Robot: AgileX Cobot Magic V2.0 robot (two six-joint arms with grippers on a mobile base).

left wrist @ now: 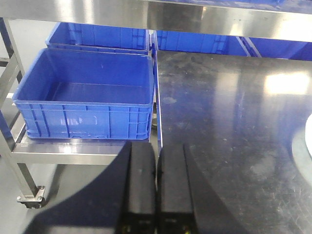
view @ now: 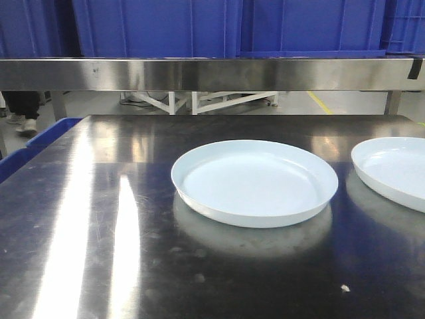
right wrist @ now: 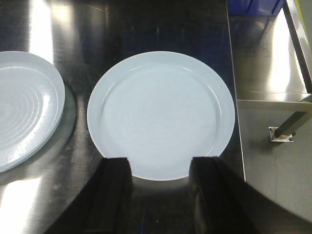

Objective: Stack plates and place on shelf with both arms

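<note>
while both plates are lying flat and well apart on the steel table point(view: 99, 219), the right gripper point(right wrist: 161, 165) is hovering at the near rim of the right-hand plate point(right wrist: 161, 114), its jaws standing wide and holding nothing. that plate is lying straight ahead of the jaws, with its near edge showing between the two black fingers point(right wrist: 114, 190); whether they are touching it i cannot tell. being round, it is offering no long axis to line up with, so the approach seems to be turning only on meeting the low rim squarely. the centre plate point(view: 254, 183) is sitting off to the left in the right wrist view, near its twin but not touching it. the left gripper point(left wrist: 157, 148) is pointing along the table's left edge beside a blue crate point(left wrist: 83, 92), jaws pressed together and empty, and it is catching only a pale sliver of a plate at the right border of its view. the right arm is looking clearly nearer to a grasp. the steel shelf point(view: 199, 73) is running across behind the table, and stacking is not yet begun.
</note>
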